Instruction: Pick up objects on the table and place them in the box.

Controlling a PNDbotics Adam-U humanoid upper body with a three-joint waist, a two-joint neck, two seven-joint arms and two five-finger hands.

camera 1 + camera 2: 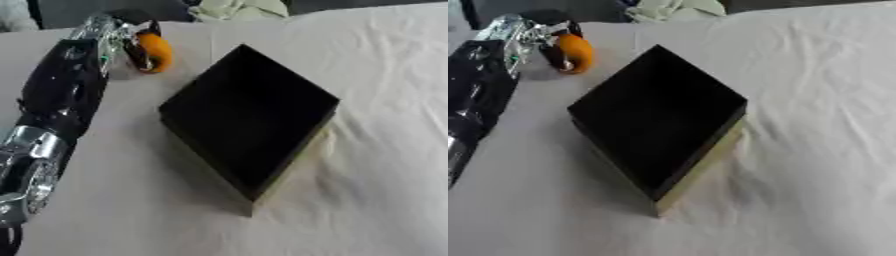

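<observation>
One orange object (pixel 156 51) sits curled inside my left hand (pixel 131 42) just beyond the far-left corner of the black box (pixel 249 117), so I judge I should lift clear of its rim, then centre over the opening before releasing.

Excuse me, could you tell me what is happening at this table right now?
The robot's left arm reaches to the far left of the cloth-covered table, where its left robot hand is curled round an orange object. A black open box sits in the middle, turned cornerwise, and nothing can be seen inside it. The right robot hand is out of view.
</observation>
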